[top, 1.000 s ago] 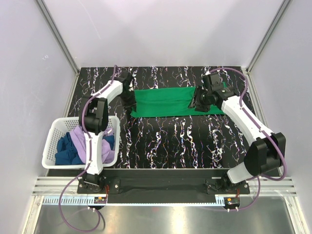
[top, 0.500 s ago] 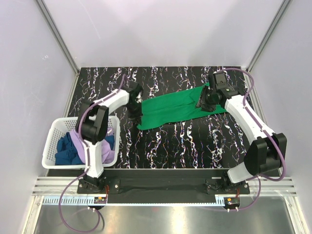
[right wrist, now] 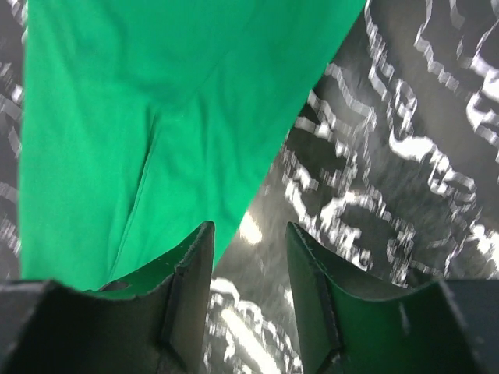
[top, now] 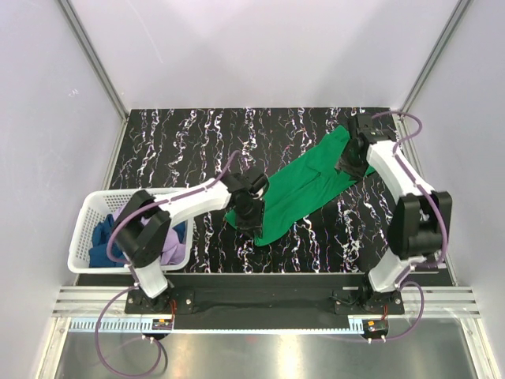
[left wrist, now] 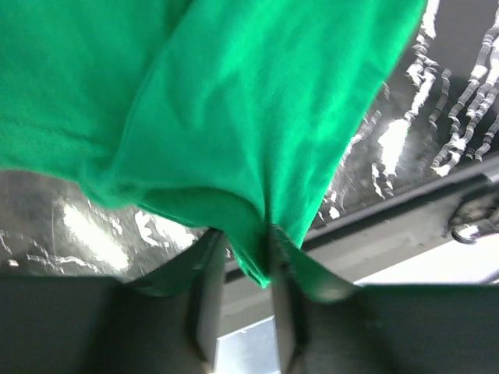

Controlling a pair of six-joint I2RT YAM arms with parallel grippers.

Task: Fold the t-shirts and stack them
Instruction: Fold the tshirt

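Note:
The bright green t-shirt (top: 304, 189) lies in a long diagonal band on the black marbled table (top: 181, 138), from far right to near centre. My left gripper (top: 251, 209) is at its near end. In the left wrist view the gripper (left wrist: 243, 238) stands partly open, and a corner of the green t-shirt (left wrist: 257, 261) lies between the fingers, against the right one only. My right gripper (top: 351, 162) is at the far end. It (right wrist: 248, 227) is open over bare table, its left finger beside the green t-shirt's (right wrist: 140, 117) edge. The lilac t-shirt (top: 126, 219) and the dark blue t-shirt (top: 106, 243) lie crumpled in the basket.
The white lattice basket (top: 101, 194) stands at the table's near left edge, beside the left arm's base. A metal rail (top: 268, 300) runs along the near edge, and grey walls close in the table on three sides.
My left gripper has swept from the far left toward the near centre, dragging the shirt's end with it. The shirt has turned from level to diagonal. My right gripper has shifted toward the far right corner.

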